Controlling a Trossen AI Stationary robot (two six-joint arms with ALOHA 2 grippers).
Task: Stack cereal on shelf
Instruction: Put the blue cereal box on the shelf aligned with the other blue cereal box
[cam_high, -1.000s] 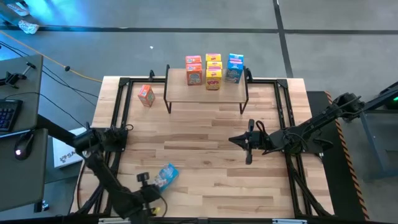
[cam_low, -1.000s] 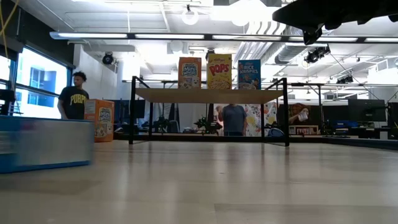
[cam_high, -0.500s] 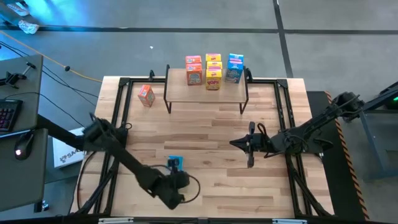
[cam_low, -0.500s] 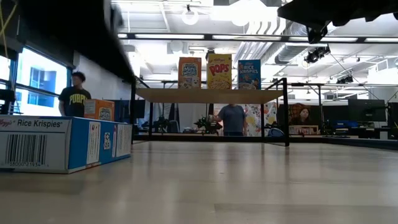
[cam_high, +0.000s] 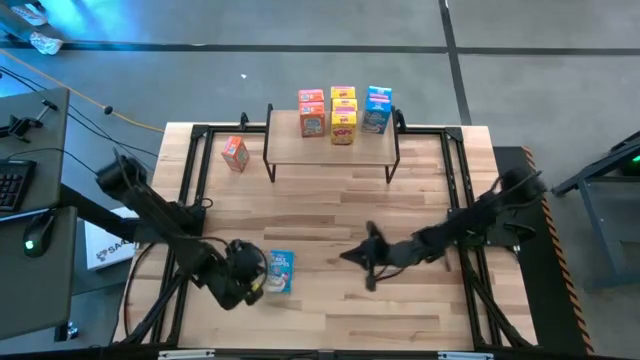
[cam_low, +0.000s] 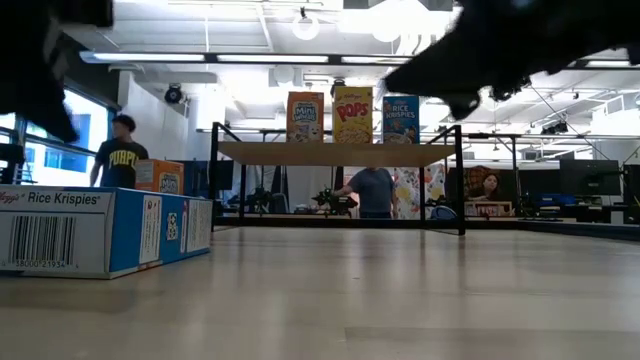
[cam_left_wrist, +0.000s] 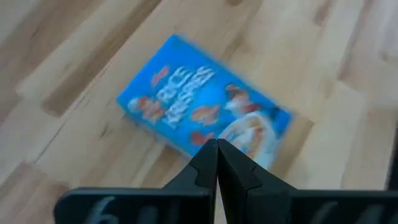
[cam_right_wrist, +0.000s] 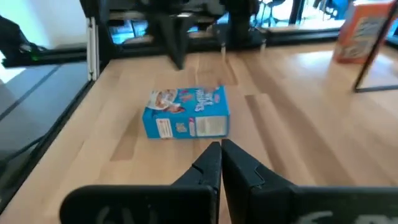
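The shelf (cam_high: 331, 139) stands at the table's far edge. Seven boxes are counted on it: two orange, three yellow, two blue. One orange box (cam_high: 234, 152) stands left of it. One blue box (cam_high: 280, 271) lies flat near the left front; judged light, stiff and smooth, it is best taken across its narrow sides. The left gripper (cam_left_wrist: 217, 163) beside it and the right gripper (cam_right_wrist: 221, 163) nearby are closed, empty.

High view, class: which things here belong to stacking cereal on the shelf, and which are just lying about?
Belongs to the job:
shelf
boxes on the shelf
orange box on the table
blue box lying flat
left gripper
right gripper

Just lying about:
keyboard
mouse
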